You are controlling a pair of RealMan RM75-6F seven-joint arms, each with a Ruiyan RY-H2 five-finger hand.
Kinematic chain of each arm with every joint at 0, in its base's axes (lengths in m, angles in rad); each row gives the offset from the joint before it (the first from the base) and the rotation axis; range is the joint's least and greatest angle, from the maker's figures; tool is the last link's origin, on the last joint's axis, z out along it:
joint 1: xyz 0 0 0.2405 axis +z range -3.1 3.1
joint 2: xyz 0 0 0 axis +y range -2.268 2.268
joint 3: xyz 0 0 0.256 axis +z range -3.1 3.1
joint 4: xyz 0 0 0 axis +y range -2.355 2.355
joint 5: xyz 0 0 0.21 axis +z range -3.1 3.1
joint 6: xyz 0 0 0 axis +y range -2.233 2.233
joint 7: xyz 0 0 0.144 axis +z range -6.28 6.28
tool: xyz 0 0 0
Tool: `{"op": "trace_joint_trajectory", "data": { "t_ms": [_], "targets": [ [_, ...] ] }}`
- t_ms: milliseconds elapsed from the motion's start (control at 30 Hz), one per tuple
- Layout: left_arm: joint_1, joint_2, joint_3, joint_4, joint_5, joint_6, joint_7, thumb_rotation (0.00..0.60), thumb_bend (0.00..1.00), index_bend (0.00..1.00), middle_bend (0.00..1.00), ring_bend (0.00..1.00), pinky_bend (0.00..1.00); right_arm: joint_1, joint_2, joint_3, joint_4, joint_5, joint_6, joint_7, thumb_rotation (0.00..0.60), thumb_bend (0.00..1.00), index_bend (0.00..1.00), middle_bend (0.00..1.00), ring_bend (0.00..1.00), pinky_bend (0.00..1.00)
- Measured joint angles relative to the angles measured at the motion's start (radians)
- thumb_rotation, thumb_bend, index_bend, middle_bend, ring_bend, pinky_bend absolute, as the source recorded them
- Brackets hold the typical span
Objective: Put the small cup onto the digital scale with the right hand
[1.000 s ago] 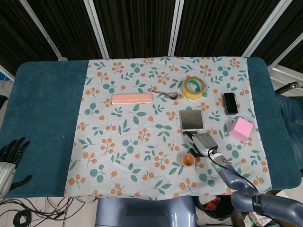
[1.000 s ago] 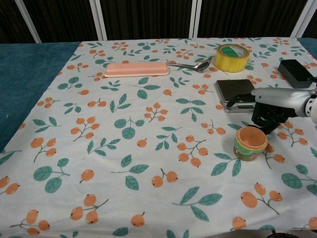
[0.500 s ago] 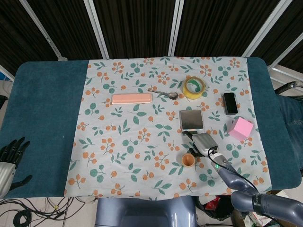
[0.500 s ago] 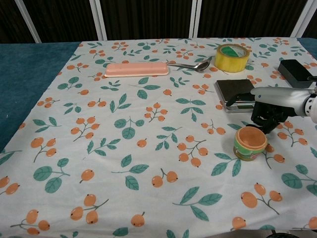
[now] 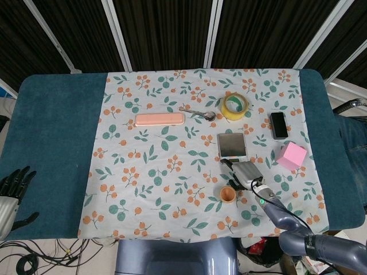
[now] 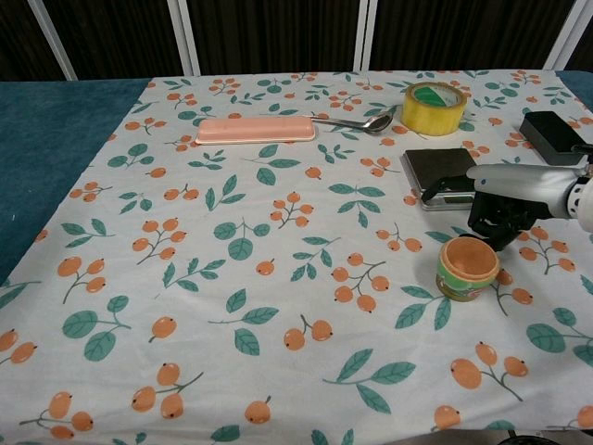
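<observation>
The small cup (image 5: 228,195), orange inside with a green band (image 6: 469,267), stands upright on the floral cloth near the front right. The digital scale (image 5: 231,145), a flat silver square (image 6: 443,174), lies just behind it. My right hand (image 5: 246,175) hovers low between the two, right behind the cup (image 6: 508,199). One of its fingers reaches left over the scale's front edge and its dark fingers hang down beside the cup's far rim, holding nothing. My left hand (image 5: 11,192) hovers near the table's front left corner with its fingers spread, seen only in the head view.
A yellow tape roll (image 5: 235,106), a metal spoon (image 5: 198,113) and a pink flat case (image 5: 159,119) lie at the back. A black device (image 5: 278,125) and a pink cube (image 5: 292,156) sit to the right of the scale. Teal table cover (image 5: 57,132) borders the cloth.
My right hand has stayed still behind the cup. The cup and the scale stay where they were.
</observation>
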Motion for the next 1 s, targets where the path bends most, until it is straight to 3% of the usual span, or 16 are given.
{"op": "trace_joint_trajectory", "data": {
  "t_ms": [1000],
  "targets": [
    [0.000, 0.000, 0.000, -0.001, -0.001, 0.000, 0.002, 0.600, 0.13, 0.02, 0.00, 0.00, 0.14, -0.001, 0.006, -0.005, 0.009, 0.010, -0.007, 0.003, 0.600, 0.44, 0.16, 0.88, 0.96, 1.00]
  ]
}}
